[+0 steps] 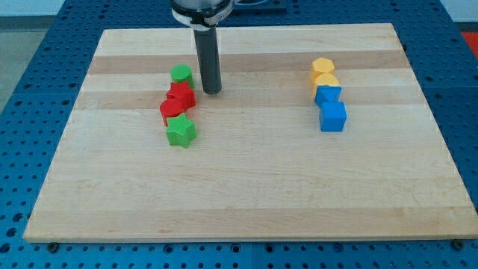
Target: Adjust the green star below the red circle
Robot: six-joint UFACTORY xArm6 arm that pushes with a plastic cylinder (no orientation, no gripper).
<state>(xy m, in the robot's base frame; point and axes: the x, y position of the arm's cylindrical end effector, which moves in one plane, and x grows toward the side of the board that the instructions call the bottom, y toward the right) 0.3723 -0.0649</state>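
Observation:
The green star [181, 131] lies on the wooden board [246, 187] at the view's left of centre. Just above it, touching or nearly so, is the red circle [171, 111]. A red star-like block [181, 96] sits above the circle, and a green round block [181, 74] is at the top of this column. My tip [213, 92] is at the end of the dark rod, just right of the red star-like block and up-right of the green star, apart from it.
At the view's right is a second column: two yellow blocks [323, 67] [326, 81] above two blue blocks [328, 96] [333, 116]. The board is surrounded by a blue perforated table [30, 90].

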